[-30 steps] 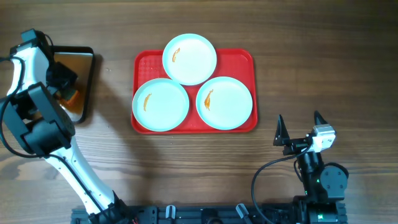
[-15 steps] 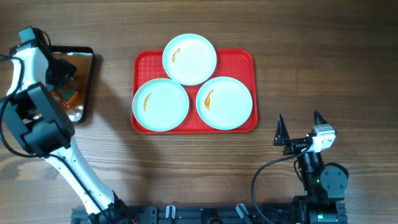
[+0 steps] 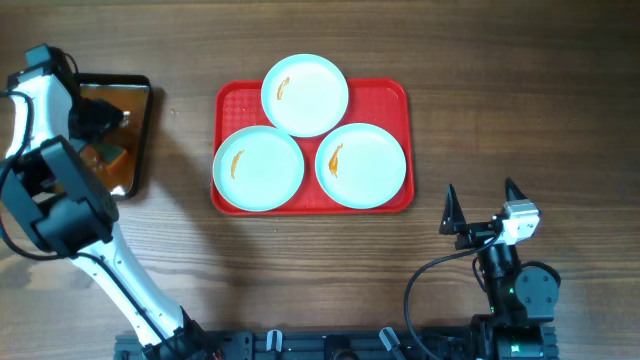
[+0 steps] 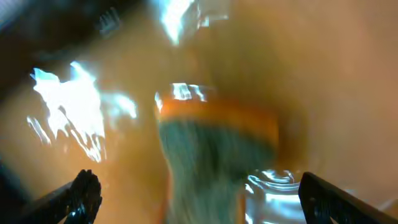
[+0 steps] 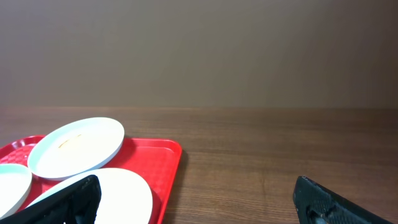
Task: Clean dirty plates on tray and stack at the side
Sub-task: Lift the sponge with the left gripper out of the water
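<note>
Three dirty plates (image 3: 360, 165) lie on the red tray (image 3: 395, 95), each with an orange smear, none wiped or stacked yet. Left of the tray and well apart from it, the left gripper (image 4: 205, 196) hangs over the black pan (image 3: 140, 130) of brownish water, its jaws spread wide on either side of what looks like an orange-and-green sponge (image 4: 214, 134). The wrist view is blurred. The step in hand appears to be fetching that sponge. It should go best with the fingers low across its narrow sides, a firm squeeze, and a pause to drip before crossing to the tray. The right gripper (image 3: 480, 190), off the tray's near right corner, also stands wide and empty.
</note>
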Available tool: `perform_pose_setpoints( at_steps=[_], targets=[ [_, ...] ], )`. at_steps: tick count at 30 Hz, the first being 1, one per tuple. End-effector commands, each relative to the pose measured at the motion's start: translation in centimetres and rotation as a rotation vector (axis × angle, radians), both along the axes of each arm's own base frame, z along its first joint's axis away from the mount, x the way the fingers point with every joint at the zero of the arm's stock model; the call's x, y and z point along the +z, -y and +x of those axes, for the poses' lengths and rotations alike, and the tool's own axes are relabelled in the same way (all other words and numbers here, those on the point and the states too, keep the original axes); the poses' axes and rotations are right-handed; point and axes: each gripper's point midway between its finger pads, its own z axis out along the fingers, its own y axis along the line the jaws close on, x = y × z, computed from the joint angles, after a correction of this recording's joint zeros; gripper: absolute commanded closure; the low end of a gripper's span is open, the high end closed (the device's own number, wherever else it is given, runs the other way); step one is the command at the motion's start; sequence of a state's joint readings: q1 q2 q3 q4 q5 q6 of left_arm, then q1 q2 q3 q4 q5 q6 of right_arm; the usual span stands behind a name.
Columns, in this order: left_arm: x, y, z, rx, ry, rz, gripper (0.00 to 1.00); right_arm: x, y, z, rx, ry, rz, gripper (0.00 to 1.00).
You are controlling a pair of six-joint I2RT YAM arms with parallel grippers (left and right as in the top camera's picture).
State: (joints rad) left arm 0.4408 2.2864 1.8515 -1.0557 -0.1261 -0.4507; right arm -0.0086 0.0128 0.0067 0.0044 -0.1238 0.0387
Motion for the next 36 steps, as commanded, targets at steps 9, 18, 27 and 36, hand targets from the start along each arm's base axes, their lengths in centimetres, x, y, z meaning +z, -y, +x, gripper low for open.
perform_pose_setpoints(
  at_steps=[9, 18, 27, 36],
  targets=[
    [-1.4, 4.9, -1.1, -0.017, -0.005, -0.229, 0.83, 0.1, 0.0, 0.0, 0.002, 0.009, -0.013, 0.00],
    [-1.4, 2.1, -0.3, -0.016, 0.011, -0.078, 0.00, 0.1, 0.0, 0.0, 0.002, 0.009, -0.013, 0.00],
    [-1.6, 0.4, 1.4, 0.136, 0.118, -0.045, 0.04, 0.1, 0.0, 0.0, 0.002, 0.009, -0.012, 0.00],
    [-1.3, 1.0, 0.7, 0.198, 0.121, -0.076, 0.96, 0.1, 0.0, 0.0, 0.002, 0.009, -0.013, 0.00]
  ],
)
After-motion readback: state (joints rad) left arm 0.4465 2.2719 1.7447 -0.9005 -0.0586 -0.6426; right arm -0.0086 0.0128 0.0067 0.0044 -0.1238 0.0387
